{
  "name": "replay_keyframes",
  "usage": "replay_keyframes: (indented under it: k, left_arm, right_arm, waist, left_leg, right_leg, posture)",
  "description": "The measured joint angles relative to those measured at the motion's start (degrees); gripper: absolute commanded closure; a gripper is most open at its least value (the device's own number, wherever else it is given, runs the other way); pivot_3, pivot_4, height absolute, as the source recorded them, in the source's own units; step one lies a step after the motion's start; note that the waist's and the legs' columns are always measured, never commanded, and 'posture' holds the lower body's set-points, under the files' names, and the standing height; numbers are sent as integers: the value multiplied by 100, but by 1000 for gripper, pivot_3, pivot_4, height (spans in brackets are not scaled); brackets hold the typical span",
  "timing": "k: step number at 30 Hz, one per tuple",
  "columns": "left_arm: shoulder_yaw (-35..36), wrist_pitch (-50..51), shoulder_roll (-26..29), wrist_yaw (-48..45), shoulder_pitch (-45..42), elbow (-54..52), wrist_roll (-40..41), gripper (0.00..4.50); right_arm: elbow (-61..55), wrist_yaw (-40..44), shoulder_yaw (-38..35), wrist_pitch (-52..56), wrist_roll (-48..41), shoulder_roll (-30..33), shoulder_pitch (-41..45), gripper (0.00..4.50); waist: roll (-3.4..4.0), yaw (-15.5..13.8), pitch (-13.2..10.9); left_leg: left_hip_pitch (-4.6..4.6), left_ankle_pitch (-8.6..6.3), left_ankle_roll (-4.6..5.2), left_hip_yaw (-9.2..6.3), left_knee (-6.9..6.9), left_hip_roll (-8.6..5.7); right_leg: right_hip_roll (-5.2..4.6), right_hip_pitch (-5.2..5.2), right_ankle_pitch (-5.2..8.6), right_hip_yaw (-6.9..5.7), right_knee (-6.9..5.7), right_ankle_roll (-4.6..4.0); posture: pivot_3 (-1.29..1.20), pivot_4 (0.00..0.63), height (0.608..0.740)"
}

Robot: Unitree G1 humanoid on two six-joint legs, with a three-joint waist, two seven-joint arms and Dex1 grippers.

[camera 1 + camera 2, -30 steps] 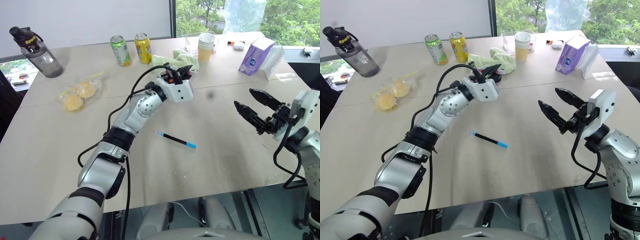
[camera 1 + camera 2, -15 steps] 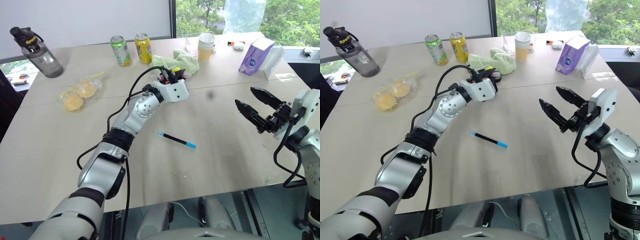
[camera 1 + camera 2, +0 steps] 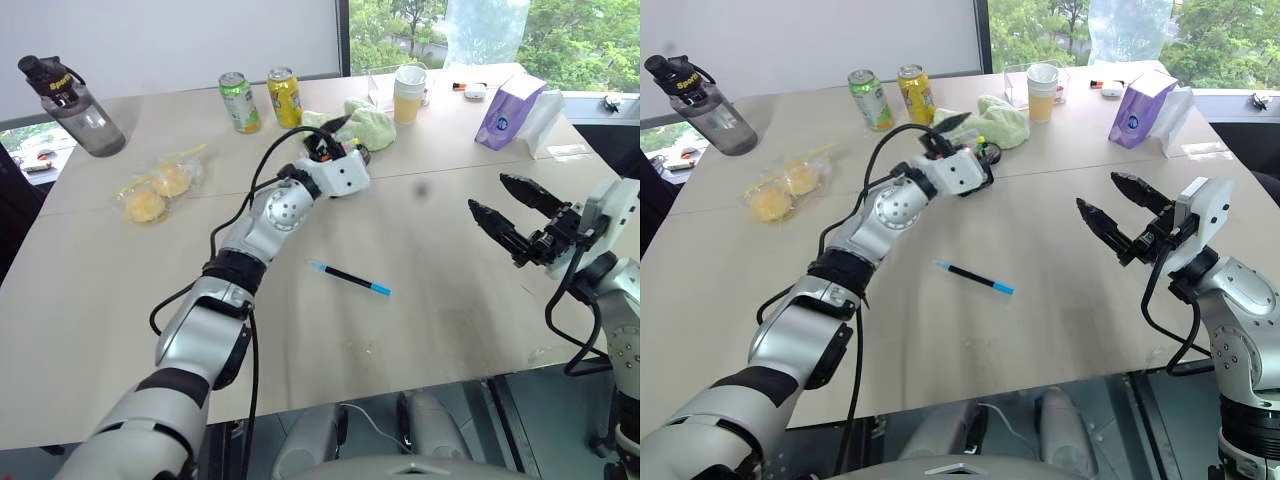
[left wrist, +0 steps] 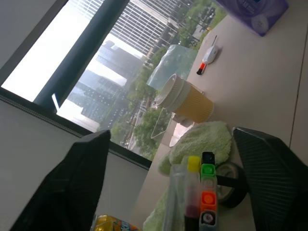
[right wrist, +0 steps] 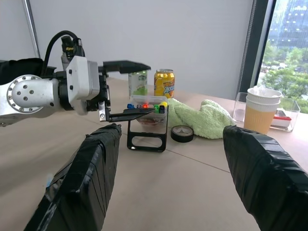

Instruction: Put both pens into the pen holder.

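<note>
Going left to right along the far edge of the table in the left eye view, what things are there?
Water bottle → green can → yellow can → green towel → paper cup → purple box.

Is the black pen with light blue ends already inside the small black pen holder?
No, the black pen with light blue ends lies flat on the beige table, apart from the small black pen holder.

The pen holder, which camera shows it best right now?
The right wrist view: the pen holder stands whole, black frame and loop base clear. The left wrist view shows just its marker tops; in the head views the left gripper mostly covers it.
</note>
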State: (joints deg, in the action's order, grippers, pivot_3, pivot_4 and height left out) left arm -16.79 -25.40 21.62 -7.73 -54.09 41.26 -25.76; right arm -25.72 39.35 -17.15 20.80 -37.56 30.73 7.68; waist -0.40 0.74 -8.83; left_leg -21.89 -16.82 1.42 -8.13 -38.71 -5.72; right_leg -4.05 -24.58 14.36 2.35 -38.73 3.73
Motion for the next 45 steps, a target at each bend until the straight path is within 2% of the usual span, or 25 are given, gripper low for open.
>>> replay_keyframes:
  k: [11,17,20,22,25,28,30,34,41,45]
  left_arm:
    - [79,1,27,-107,12,-27,138,24]
    - [215,-81,49,-1340,597,-1052,1169,24]
    - [435,512,136,-2234,1063,-1896,2136,24]
    - [585,1297,233,-2887,1453,-2620,2966,24]
    - [538,2673,636,-3964,2026,-3732,4000,24]
    - [262,3861,1173,-4850,2238,-4409,4530,24]
    - [127,4336,1326,-5266,2240,-4515,4629,24]
    - [-130,4524,1337,-5875,2021,-4417,4617,24]
    - [-202,4272,1506,-6816,1662,-3920,4468,24]
    - [-417,3872,1635,-7212,1592,-3526,4049,24]
  right_arm:
    - [157,11,52,-76,20,-2,8,880]
    - [161,44,171,-100,56,-1,11,880]
    - [164,92,295,-88,82,38,-20,880]
    - [166,145,380,-43,82,53,-33,880]
    - [169,268,502,156,-43,109,-54,880]
    - [154,562,562,445,-287,382,-213,880]
    - [142,805,656,598,-341,587,-358,880]
    - [125,1157,772,632,-304,869,-517,880]
    - [63,1411,716,511,-144,1176,-915,880]
    - [-81,1402,709,492,-110,1175,-1048,880]
  waist:
    - [0,-1,0]
    - [1,8,0]
    - [2,27,1]
    - [3,42,2]
    - [4,40,2]
    - [4,9,2]
    - [4,-8,2]
    - [3,-6,2]
    - [3,14,2]
    - [3,0,2]
  left_leg:
    - [-1,0,0,1,-8,-1]
    - [-4,0,0,3,-10,0]
    - [-2,0,0,6,-10,2]
    - [-3,0,0,6,-10,4]
    - [-2,0,0,5,-13,4]
    - [0,0,1,1,-17,3]
    - [1,-1,1,-3,-25,2]
    - [2,-1,1,-3,-32,2]
    - [3,-1,1,-3,-32,4]
    - [2,-1,1,-3,-33,3]
  right_leg:
    - [0,0,0,1,-8,0]
    - [-1,-7,0,5,-10,0]
    - [0,-8,0,9,-12,0]
    - [0,-8,0,10,-13,0]
    - [1,-7,0,8,-13,-1]
    - [2,1,0,2,-12,-1]
    - [3,9,0,-3,-10,-1]
    - [4,13,1,-4,-11,-1]
    - [3,14,1,-2,-11,-1]
    - [2,14,1,-3,-9,-1]
  posture:
    - [0,150,740]
    - [0,150,740]
    - [0,150,740]
    - [0,150,740]
    - [0,150,740]
    - [0,150,740]
    - [0,150,740]
    - [0,150,740]
    - [0,150,740]
    - [0,150,740]
